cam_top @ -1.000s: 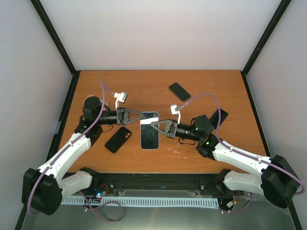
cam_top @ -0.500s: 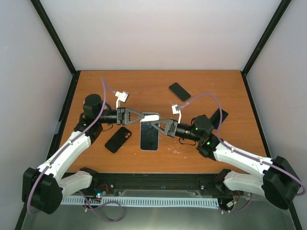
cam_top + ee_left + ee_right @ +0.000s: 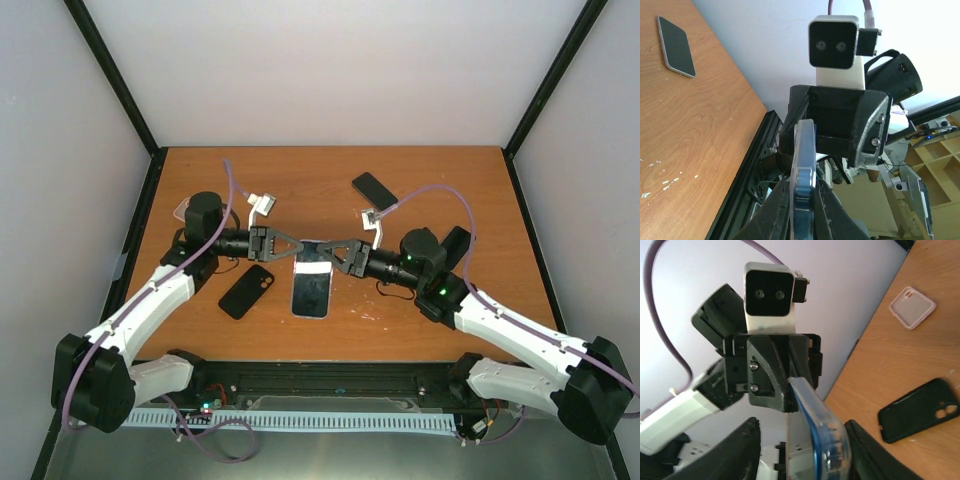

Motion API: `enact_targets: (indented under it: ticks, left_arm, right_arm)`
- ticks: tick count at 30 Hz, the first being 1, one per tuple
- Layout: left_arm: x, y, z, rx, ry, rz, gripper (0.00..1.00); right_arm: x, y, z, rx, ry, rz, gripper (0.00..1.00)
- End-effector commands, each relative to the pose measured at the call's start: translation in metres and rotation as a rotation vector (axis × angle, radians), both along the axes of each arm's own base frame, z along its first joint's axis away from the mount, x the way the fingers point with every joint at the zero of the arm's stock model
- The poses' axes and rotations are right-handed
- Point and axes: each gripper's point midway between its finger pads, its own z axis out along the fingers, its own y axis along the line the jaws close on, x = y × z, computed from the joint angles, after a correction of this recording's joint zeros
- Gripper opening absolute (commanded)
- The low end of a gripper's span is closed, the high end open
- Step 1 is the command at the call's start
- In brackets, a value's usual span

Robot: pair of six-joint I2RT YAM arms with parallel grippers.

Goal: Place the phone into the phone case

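Orange wooden worktop [image 3: 300, 170] between white walls [image 3: 330, 70]. From above: phone [image 3: 311, 285] mid-worktop, far end tilted up between left end effector [image 3: 292, 246] and right end effector [image 3: 332, 249]; black case [image 3: 246, 291] flat just to its left. Left wrist: fingers [image 3: 776, 212] clamped on the phone's thin edge, with a bluish rim around it, likely the clear case [image 3: 805, 145]. Right wrist: fingers spread wide, straddling the phone, no contact visible. Probably mid-seating; next, hold firm on the left and press the rim home with the right.
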Motion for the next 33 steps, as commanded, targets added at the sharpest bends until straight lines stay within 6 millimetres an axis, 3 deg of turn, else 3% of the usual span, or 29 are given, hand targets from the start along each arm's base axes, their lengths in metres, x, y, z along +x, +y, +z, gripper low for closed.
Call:
enact_targets:
  ticks: [1, 8, 9, 15, 20, 23, 27, 33]
  left_arm:
    - [-0.002, -0.002, 0.009, -0.005, -0.037, -0.028, 0.0]
    - [0.013, -0.002, -0.018, 0.085, 0.025, 0.03, 0.0]
    - [0.014, -0.002, -0.02, 0.09, 0.031, 0.033, 0.0]
    - [0.019, -0.003, -0.019, 0.098, 0.029, 0.051, 0.0]
    - [0.022, -0.005, -0.001, 0.038, 0.016, 0.06, 0.0]
    - [0.026, -0.005, 0.01, 0.009, 0.002, 0.081, 0.01]
    - [0.034, -0.006, 0.021, -0.008, -0.028, 0.104, 0.0]
    - [0.049, -0.006, 0.021, 0.012, -0.052, 0.17, 0.0]
  right_arm:
    - [0.002, -0.001, 0.01, -0.038, -0.05, -0.013, 0.39]
    - [0.002, -0.005, 0.015, -0.101, -0.114, -0.025, 0.04]
    - [0.002, -0.006, 0.013, -0.105, -0.11, -0.026, 0.03]
    - [0.002, -0.005, 0.001, -0.128, -0.09, -0.024, 0.05]
    - [-0.004, -0.006, -0.017, -0.121, -0.083, 0.0, 0.53]
    - [-0.011, -0.005, -0.034, -0.115, -0.04, 0.034, 0.66]
    - [-0.02, -0.005, -0.053, -0.052, 0.04, 0.065, 0.62]
    - [-0.023, -0.012, -0.06, -0.031, 0.052, 0.047, 0.34]
